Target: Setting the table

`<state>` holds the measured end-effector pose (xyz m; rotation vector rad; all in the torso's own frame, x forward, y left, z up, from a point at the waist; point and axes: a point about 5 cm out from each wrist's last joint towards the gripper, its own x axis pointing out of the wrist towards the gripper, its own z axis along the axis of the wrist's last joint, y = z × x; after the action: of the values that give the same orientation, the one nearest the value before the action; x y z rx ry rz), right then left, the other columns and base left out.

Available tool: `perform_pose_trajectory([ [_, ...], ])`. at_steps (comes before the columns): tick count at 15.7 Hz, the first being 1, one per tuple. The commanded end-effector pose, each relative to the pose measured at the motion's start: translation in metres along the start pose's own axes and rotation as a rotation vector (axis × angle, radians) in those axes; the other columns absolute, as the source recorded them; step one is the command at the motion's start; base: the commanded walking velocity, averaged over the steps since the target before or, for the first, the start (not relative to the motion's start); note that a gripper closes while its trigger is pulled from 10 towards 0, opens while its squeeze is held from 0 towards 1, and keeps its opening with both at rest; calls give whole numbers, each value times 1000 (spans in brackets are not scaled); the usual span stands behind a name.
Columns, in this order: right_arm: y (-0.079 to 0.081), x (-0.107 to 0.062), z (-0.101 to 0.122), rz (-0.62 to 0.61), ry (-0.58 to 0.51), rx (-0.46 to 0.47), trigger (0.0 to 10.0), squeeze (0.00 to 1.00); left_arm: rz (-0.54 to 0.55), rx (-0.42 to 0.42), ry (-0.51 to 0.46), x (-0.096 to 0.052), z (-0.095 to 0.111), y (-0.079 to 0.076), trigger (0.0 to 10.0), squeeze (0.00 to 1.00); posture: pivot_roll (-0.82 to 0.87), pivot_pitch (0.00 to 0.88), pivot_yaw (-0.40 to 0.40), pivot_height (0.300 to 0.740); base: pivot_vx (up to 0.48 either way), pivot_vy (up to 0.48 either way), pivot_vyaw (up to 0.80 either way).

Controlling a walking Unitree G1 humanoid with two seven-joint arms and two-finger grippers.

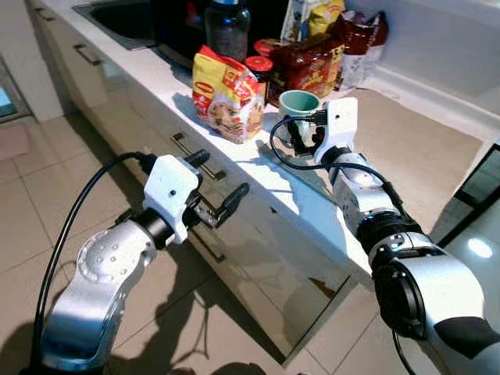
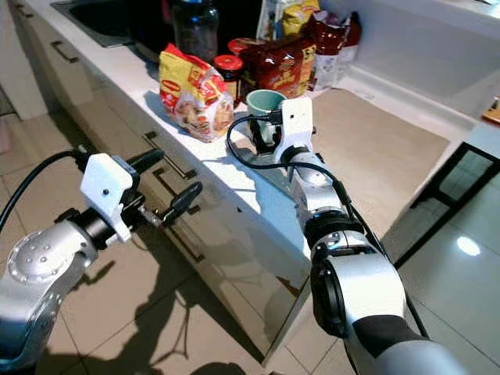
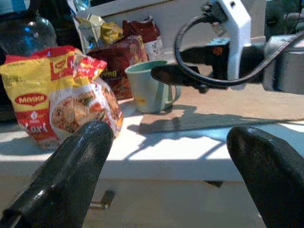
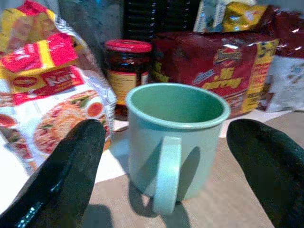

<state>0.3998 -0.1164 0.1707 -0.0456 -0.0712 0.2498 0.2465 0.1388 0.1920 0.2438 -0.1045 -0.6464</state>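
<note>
Green mug (image 4: 175,142) is seen upright on the countertop (image 1: 406,148), straight ahead of the right gripper (image 4: 166,166) and just beyond its fingertips. Handle is turned squarely toward the gripper; the mug's upright axis is roughly centred in the gap. Fingers (image 4: 66,175) are spread wide, nothing held, a clear margin either side of the body.

Close behind the mug: red-lidded jar (image 4: 127,71), yellow noodle packet (image 1: 228,92) to one side, dark red packets (image 4: 213,61) beyond.

Left gripper (image 1: 216,190) is held open and empty, well short of the counter edge, in front of the drawers (image 1: 195,156); farther from the mug. Right arm is judged the nearer for the grasp.
</note>
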Motion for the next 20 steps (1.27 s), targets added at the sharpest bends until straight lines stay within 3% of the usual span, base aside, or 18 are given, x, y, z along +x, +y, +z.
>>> perform_pose_trajectory([
  [1, -4, 2, 5, -36, -7, -33, 10000, 1000, -16, 2, 3, -2, 2, -2, 10000, 27, 237, 18, -50, 740, 0, 0, 0],
  [9, -7, 2, -2, -93, 51, -45, 10000, 988, -30, -30, 26, -11, 5, -9, 10000, 27, 282, 67, -54, 740, 0, 0, 0],
  [10, -9, 1, -3, -96, 57, -36, 10000, 0, -31, -35, 27, -12, 5, -12, 10000, 31, 288, 68, -59, 740, 0, 0, 0],
  [11, -10, 1, -3, -91, 55, -19, 10000, 0, -30, -36, 28, -13, 5, -13, 10000, 27, 293, 67, -62, 740, 0, 0, 0],
  [12, -12, 0, -3, -92, 56, -7, 7059, 0, -28, -39, 28, -13, 6, -15, 10000, 27, 300, 68, -65, 740, 0, 0, 0],
  [13, -13, 0, -3, -93, 58, 2, 2235, 0, -25, -42, 29, -13, 6, -15, 10000, 31, 306, 69, -67, 740, 0, 0, 0],
  [14, -14, 0, -3, -97, 56, 6, 0, 0, -23, -42, 32, -14, 6, -15, 10000, 31, 311, 71, -68, 740, 0, 0, 0],
  [20, -13, 2, 1, -83, 50, 24, 0, 0, -2, -47, 40, -17, 9, -20, 10000, 27, 332, 84, -84, 740, 0, 0, 0],
])
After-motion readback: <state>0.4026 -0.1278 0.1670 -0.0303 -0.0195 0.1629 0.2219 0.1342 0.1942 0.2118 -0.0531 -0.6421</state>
